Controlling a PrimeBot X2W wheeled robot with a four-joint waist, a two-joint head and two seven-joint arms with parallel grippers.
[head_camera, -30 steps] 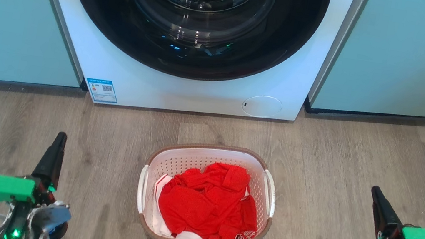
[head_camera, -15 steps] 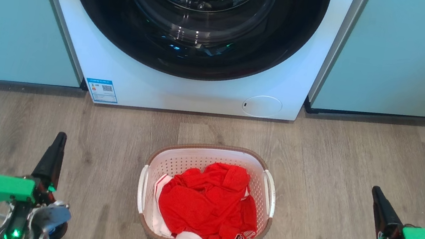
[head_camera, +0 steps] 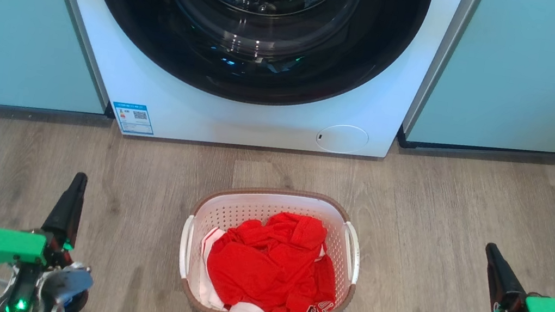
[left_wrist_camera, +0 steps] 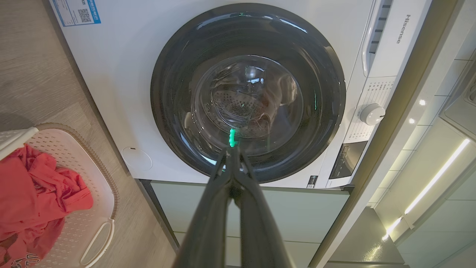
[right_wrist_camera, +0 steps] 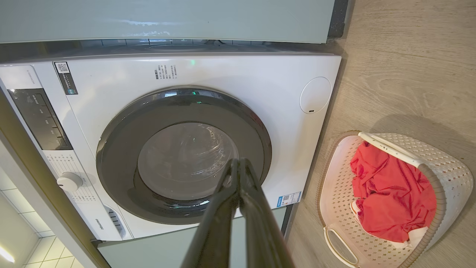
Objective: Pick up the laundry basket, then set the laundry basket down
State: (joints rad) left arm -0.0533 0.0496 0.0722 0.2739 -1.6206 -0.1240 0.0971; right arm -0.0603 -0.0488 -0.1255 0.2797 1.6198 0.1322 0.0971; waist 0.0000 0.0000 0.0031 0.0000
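Grey-brown wood-look planks make up the floor (head_camera: 468, 206), which runs from the near edge back to a row of units. At the far left stands a pale green cabinet front (head_camera: 10, 28). Beside it is a white front-loading washing machine (head_camera: 260, 126) with a dark-ringed round glass door (head_camera: 251, 36), a blue-edged sticker (head_camera: 133, 118) at its lower left corner and a round flap (head_camera: 342, 138) at its lower right. To its right is a second cabinet front (head_camera: 531, 78) in the same green. The laundry basket (head_camera: 272, 191) sits upright on the floor in front of the machine, midway between the floor's left and right edges and clear of the machine's base. It is small and rounded-rectangular, with white perforated walls, a brown woven-look rim, and a white left handle (head_camera: 184, 246) and right handle (head_camera: 353, 258) on its two sides. Inside lies a crumpled red garment (head_camera: 267, 264) with a little white cloth at its edges. The left tool (head_camera: 79, 178) hangs over the floor's near left corner with its dark fingers pressed together on nothing, well apart from the basket. The right tool (head_camera: 490, 248) over the near right corner is likewise closed and empty.
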